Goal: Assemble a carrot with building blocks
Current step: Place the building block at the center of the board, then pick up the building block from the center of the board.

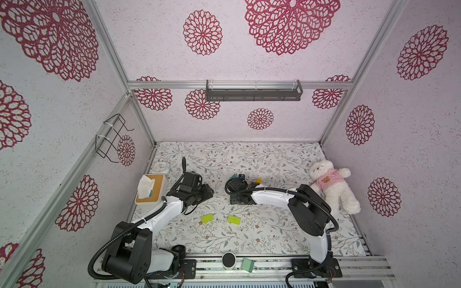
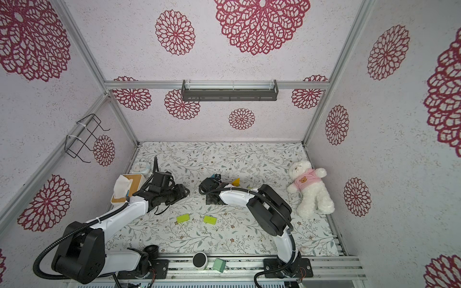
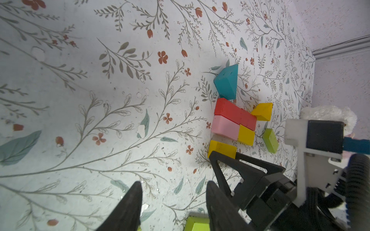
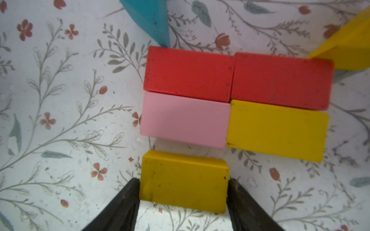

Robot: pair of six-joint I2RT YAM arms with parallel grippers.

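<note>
Carrot (image 4: pixel 230 100) roughly half built: just ahead of the right claw (image 4: pixel 183 181) lie two red blocks (image 4: pixel 188 74) in a row, then a pink block (image 4: pixel 185 120) beside a yellow block (image 4: pixel 277 130), with a teal triangle (image 4: pixel 149 18) and a yellow triangle (image 4: pixel 352 46) at the red row's far corners. Between this claw's jaws sits a second yellow block (image 4: pixel 184 172), a narrow gap short of the pink one; gripped or freed cannot be told. The left claw (image 3: pixel 174 186) stands released and empty, and three lime-green blocks (image 1: pixel 207 219), one beside the right claw and two behind it, are not yet placed.
</note>
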